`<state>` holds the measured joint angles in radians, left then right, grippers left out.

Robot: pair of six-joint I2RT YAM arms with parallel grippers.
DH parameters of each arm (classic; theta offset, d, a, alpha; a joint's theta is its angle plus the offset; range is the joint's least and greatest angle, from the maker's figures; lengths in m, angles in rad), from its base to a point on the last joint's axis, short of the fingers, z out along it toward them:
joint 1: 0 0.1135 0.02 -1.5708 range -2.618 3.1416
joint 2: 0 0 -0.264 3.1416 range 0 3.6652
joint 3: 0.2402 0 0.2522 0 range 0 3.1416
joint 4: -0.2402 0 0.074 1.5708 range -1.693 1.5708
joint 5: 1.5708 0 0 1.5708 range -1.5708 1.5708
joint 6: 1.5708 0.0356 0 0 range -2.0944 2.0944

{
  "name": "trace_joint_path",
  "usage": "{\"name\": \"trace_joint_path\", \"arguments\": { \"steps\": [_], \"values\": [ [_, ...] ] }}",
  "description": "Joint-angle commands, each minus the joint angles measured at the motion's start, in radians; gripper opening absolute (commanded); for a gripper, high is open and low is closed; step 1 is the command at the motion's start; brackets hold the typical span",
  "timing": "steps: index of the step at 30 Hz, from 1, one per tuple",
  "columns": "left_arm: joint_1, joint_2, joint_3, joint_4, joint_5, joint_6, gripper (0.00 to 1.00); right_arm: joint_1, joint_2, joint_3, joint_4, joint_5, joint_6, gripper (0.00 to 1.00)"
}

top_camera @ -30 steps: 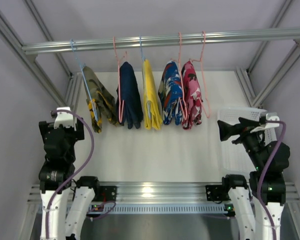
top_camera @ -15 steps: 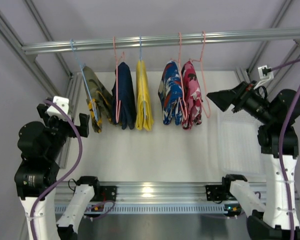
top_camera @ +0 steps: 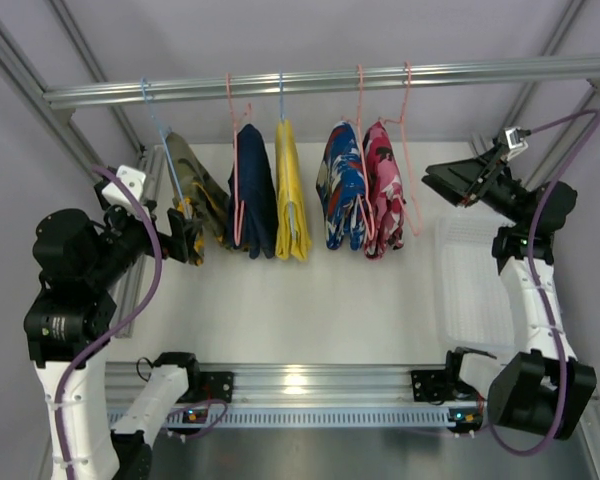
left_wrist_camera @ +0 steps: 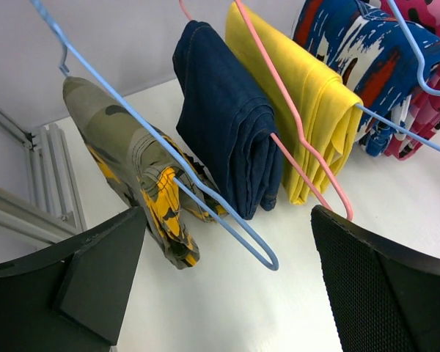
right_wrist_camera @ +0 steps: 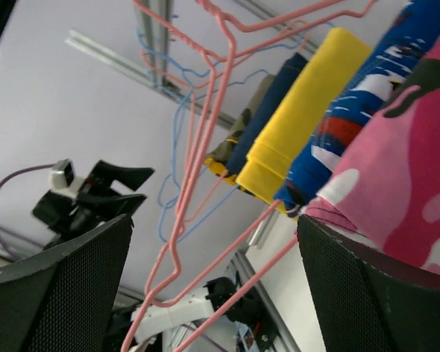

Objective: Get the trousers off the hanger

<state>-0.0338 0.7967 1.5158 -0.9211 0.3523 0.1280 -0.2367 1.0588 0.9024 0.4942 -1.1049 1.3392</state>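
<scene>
Three pairs of trousers hang folded on pink hangers from the rail: a navy pair, a blue printed pair (top_camera: 341, 188) and a red-pink printed pair (top_camera: 382, 190). My right gripper (top_camera: 438, 181) is raised just right of the red-pink pair (right_wrist_camera: 407, 165), beside its pink hanger (top_camera: 411, 190). It is open, and the pink hanger wires (right_wrist_camera: 227, 282) are just beyond its fingertips. The blue pair (right_wrist_camera: 350, 125) hangs just beyond. My left gripper (top_camera: 187, 236) is open and empty at the left end of the row, below a camouflage pair (left_wrist_camera: 136, 172) on a blue hanger (left_wrist_camera: 213, 220).
Navy (top_camera: 252, 205) and yellow (top_camera: 291, 205) trousers hang between the camouflage pair and the blue printed pair. A white basket (top_camera: 480, 290) lies on the table at the right. The metal rail (top_camera: 330, 80) spans the top, with frame posts at both sides.
Both arms have risen from low poses toward the hanging row. The right gripper moved up and left to the pink hanger; the left gripper moved up to the camouflage pair.
</scene>
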Motion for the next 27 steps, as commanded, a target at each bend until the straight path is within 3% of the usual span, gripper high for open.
{"name": "trace_joint_path", "arguments": {
  "steps": [1, 4, 6, 17, 27],
  "values": [
    [0.005, 0.021, 0.018, 0.028, 0.037, -0.019, 0.99, 0.031, 0.062, -0.025, 0.636, -0.052, 0.352, 0.92],
    [0.005, 0.030, 0.020, 0.033, 0.042, -0.030, 0.99, 0.083, 0.102, -0.019, 0.711, -0.036, 0.411, 0.91],
    [0.005, 0.033, 0.020, 0.039, 0.047, -0.036, 0.99, 0.108, 0.112, -0.004, 0.673, -0.036, 0.362, 0.91],
    [0.005, 0.052, 0.018, 0.053, 0.053, -0.042, 0.99, 0.211, 0.168, -0.010, 0.592, 0.010, 0.273, 0.72],
    [0.005, 0.073, 0.043, 0.054, 0.060, -0.039, 0.99, 0.229, 0.309, 0.069, 0.823, 0.046, 0.452, 0.62]
  ]
}}
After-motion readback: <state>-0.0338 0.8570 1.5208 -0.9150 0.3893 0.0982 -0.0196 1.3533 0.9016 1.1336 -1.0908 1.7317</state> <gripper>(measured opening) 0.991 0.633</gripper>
